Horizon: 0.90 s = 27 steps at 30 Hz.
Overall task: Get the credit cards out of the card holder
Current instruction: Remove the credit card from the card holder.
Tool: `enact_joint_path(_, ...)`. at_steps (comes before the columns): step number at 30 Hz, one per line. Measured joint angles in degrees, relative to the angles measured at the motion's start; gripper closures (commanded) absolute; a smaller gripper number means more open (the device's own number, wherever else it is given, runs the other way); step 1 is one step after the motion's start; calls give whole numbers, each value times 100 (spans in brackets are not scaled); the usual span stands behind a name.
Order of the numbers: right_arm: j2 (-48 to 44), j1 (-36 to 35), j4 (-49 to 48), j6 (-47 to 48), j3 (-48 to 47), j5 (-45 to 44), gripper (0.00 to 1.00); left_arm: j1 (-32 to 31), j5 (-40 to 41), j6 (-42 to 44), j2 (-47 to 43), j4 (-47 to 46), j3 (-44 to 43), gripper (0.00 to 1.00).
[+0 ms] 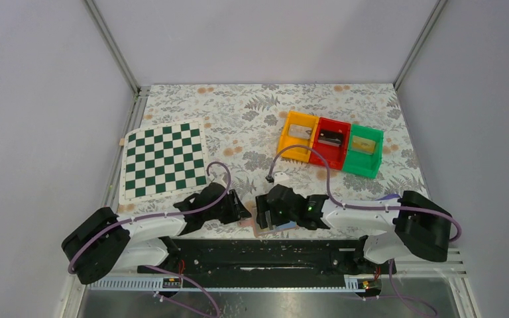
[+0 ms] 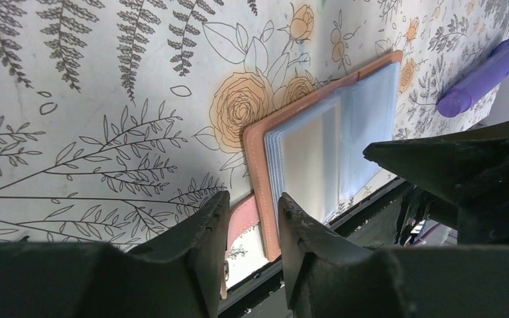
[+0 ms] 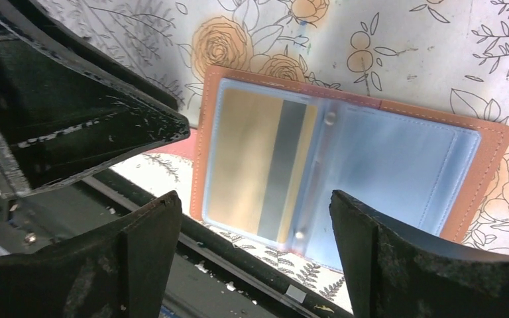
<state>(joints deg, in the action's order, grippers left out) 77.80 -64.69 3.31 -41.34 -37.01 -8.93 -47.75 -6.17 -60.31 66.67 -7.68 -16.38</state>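
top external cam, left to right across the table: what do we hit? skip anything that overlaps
Green-and-white checkered chessboard → left gripper → orange plastic bin → red plastic bin → green plastic bin

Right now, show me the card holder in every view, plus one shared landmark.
Top external: card holder at bottom centre, mostly hidden.
Left wrist: card holder right of centre, open.
Right wrist: card holder at centre, open.
Shared landmark: black rail beside it.
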Motion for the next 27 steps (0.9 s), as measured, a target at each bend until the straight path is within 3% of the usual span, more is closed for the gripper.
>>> enact_joint_path(15, 1215, -732, 1014, 0, -1025, -1298, 13, 0, -7, -26, -197, 22, 212, 83)
enact_joint_path(23, 1547, -833, 1228, -11, -1255, -1545, 21, 0, -48, -125, -299, -164, 398, 85)
enact_joint_path(27, 1613, -898, 1281, -37, -1331, -1617, 31, 0, -61, -157, -304, -273, 455, 85)
